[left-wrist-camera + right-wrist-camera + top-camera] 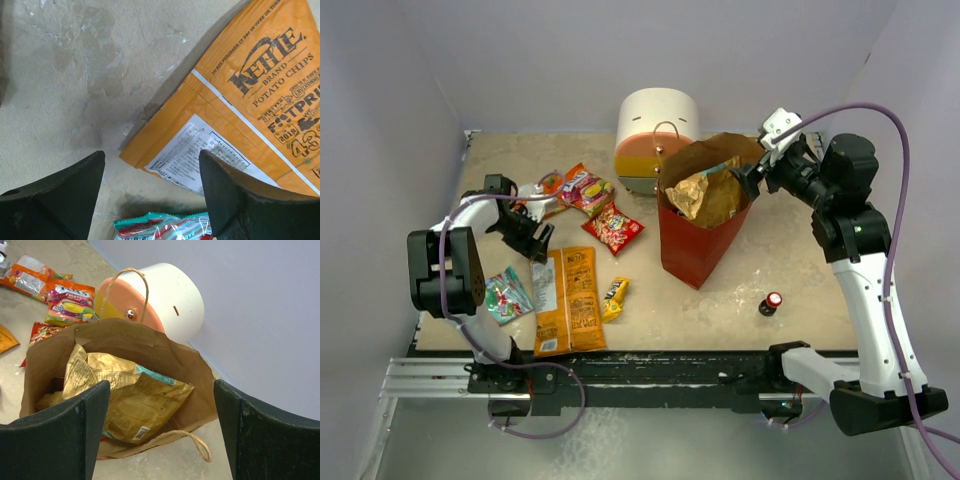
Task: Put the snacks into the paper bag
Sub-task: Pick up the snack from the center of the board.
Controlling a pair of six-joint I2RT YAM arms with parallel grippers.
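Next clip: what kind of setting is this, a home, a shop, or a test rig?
Probably a lab test booth: plain pale walls box in a scuffed tabletop, a metal mounting rail runs along its near edge, and snack packets lie beside a paper bag.

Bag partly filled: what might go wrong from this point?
The gold chip bag sits inside the mouth of the paper bag, so whatever follows may jam or slide off. The left gripper, open, hangs over a corner of the Kettle bag with the teal packet close by; a pinch there may slip or catch both. The right gripper, open above the bag, might tip it if it pushes down.
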